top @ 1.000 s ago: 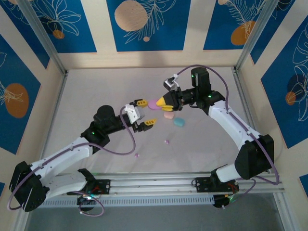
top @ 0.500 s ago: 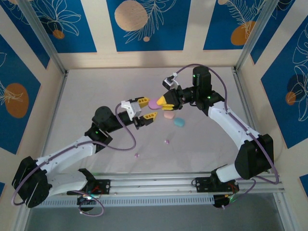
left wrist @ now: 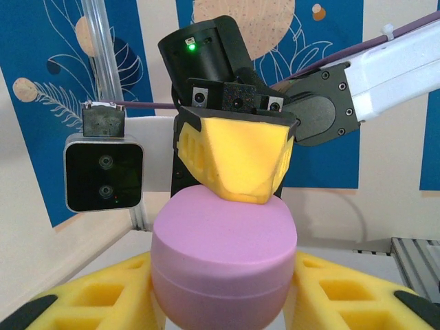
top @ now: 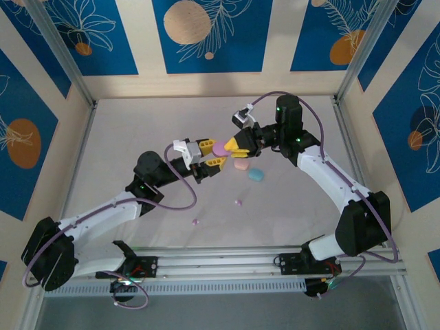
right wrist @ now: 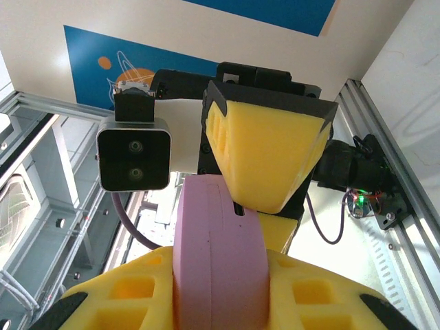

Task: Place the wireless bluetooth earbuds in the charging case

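Both arms reached inward and met above the table [top: 137, 124]. The right gripper [top: 231, 146] clamped the purple case [top: 220, 148] aloft. The left gripper [top: 210, 155] flanked it, but contact could not be told. 2 earbuds [top: 238, 201] lay on the table nearer the bases: probably light, hard and slippery, best pinched across the middle.

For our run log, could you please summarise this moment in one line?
right gripper: shut on lilac oval charging case | left gripper: part open around same case | tiny purple bead-like earbud: loose on table
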You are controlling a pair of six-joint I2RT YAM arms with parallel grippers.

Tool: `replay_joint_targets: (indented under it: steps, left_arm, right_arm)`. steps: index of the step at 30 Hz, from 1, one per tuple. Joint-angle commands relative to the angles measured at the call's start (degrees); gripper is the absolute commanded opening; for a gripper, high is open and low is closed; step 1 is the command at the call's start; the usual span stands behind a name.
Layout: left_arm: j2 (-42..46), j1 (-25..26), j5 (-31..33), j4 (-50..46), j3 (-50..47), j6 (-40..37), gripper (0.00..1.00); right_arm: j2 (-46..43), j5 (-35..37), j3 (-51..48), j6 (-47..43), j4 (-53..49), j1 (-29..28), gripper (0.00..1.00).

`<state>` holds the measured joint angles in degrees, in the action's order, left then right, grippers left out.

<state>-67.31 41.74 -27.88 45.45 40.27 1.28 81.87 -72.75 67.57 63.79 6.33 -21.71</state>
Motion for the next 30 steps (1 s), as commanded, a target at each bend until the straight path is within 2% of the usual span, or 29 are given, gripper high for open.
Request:
replay_joint_targets:
  steps: [1, 7, 16, 20, 24, 28, 30]
  left_arm:
    - [-0.4, 0.0, -3.5, 3.2, 1.6, 1.4, 0.46]
    - [-1.1, 0.0, -3.9, 3.8, 2.0, 2.4, 0.46]
    - [-2.0, 0.0, -4.5, 4.2, 2.9, 4.1, 0.36]
    - [-2.1, 0.0, -3.9, 3.6, 3.1, 4.9, 0.29]
    - [-1.4, 0.0, -3.5, 0.2, 3.2, 4.0, 0.26]
    - [-0.2, 0.1, -3.7, -5.7, 3.5, 2.8, 0.25]
    - [0.3, 0.1, -3.7, -7.5, 3.4, 3.0, 0.25]
  right_arm:
    - [-1.4, 0.2, -1.0, 0.7, 1.2, -0.4, 0.21]
    - [-1.4, 0.5, -1.4, 1.2, 2.4, -0.4, 0.21]
    - [-1.5, 0.9, -2.2, 1.4, 3.3, -0.4, 0.22]
    - [-1.7, 2.3, -1.6, -3.1, -2.0, -0.4, 0.26]
    - [-2.3, 6.3, 0.5, -11.3, -13.3, 0.2, 0.34]
    - [-3.8, 11.3, 1.4, -15.3, -19.3, 2.0, 0.51]
    - [-4.7, 14.1, 2.5, -19.0, -23.7, 2.7, 0.56]
